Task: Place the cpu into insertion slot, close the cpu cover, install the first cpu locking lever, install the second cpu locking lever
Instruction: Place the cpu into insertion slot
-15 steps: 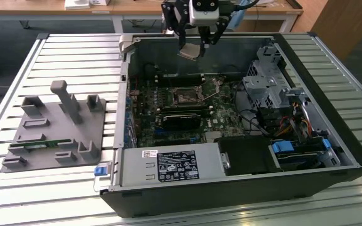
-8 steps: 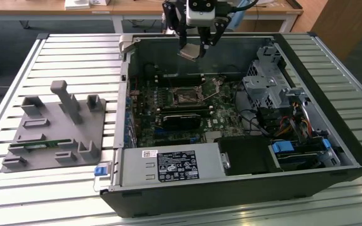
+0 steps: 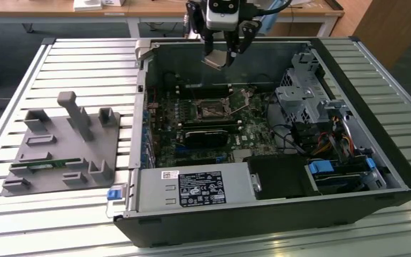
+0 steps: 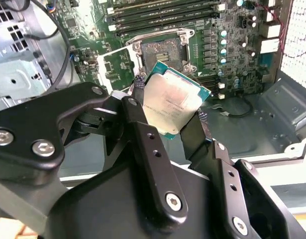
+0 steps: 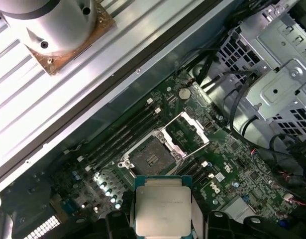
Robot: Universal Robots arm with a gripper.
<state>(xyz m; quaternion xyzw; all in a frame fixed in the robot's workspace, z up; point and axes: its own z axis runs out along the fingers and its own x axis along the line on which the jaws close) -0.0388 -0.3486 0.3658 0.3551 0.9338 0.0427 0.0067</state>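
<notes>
My gripper [image 3: 220, 58] hangs above the back of the open computer case, shut on the cpu [image 3: 216, 60]. The cpu [image 4: 173, 103] is a silvery-beige square chip, clamped at two opposite edges by the black fingers [image 4: 139, 115] and held tilted in the air. The cpu [image 5: 161, 205] is apart from the board below it. The insertion slot [image 4: 160, 51] lies uncovered on the green motherboard, a square silver-rimmed socket [image 5: 152, 160] with a dark centre [image 3: 211, 110]. Beside it the cpu cover [image 5: 185, 133] stands swung open, a silver frame [image 4: 111, 67] with a window.
A metal drive cage [image 3: 307, 96] with cables fills the case's side on the exterior view's right. A long black card [image 3: 207, 134] sits in front of the socket, the power supply [image 3: 191, 188] nearer still. A grey fixture [image 3: 62, 144] lies on the slatted table at the exterior view's left.
</notes>
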